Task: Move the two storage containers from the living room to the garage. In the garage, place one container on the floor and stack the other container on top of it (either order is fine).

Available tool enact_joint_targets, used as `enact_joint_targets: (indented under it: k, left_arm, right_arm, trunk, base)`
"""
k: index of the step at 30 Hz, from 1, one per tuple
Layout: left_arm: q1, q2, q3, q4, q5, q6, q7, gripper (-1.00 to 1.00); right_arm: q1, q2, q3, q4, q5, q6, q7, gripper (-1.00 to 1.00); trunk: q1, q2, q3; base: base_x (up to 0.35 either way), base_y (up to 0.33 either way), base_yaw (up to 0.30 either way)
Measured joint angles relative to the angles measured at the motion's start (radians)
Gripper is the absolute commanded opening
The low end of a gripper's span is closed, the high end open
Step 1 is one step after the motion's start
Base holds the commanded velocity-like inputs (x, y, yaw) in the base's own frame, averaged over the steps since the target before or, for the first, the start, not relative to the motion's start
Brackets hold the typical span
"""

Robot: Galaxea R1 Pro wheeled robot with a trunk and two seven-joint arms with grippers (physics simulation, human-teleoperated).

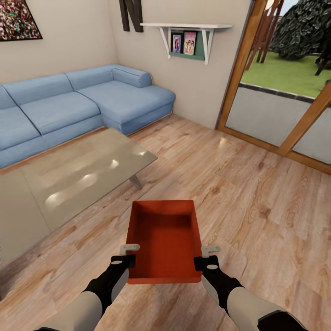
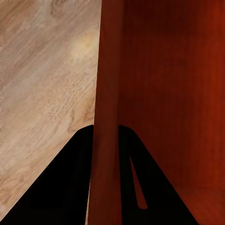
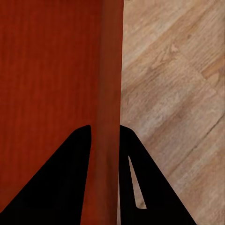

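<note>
We hold one storage container [image 1: 166,239] above the wood floor [image 1: 257,202], left end effector [image 1: 130,255] and right end effector [image 1: 207,257] each clamped on a side wall, beyond the glass tabletop [image 1: 69,179] corner.

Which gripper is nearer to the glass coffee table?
Left. The left gripper clamps the storage container's wall on the coffee table's side; the right gripper clamps the opposite wall, farther away.
</note>
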Motion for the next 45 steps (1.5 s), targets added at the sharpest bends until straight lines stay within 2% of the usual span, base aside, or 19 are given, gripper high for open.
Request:
enact_joint_targets:
  k: [24,28,39,45]
  left_arm:
    - [0.000,0.001,0.001,-0.001,-0.003,0.001,-0.001,-1.00]
    - [0.000,0.006,-0.005,0.000,0.007,0.000,-0.002,-1.00]
    - [0.000,0.003,-0.001,0.000,0.001,0.001,-0.002,-1.00]
    - [0.000,0.007,-0.008,0.000,0.010,0.000,-0.002,-1.00]
  right_arm:
    - [0.000,0.004,0.002,0.000,0.001,0.002,-0.009,-1.00]
    - [0.000,0.007,0.002,0.000,0.001,0.003,-0.013,-1.00]
    - [0.000,0.005,0.004,0.000,-0.001,0.004,-0.011,-1.00]
    - [0.000,0.008,0.006,-0.001,-0.002,0.005,-0.017,-1.00]
  trunk:
    - [-0.092,0.168,0.075]
    - [-0.107,0.196,0.088]
    - [-0.150,0.273,0.122]
    - [-0.173,0.315,0.142]
  base:
    - [0.000,0.000,0.000]
    - [0.000,0.000,0.000]
    - [0.000,0.000,0.000]
    - [0.000,0.000,0.000]
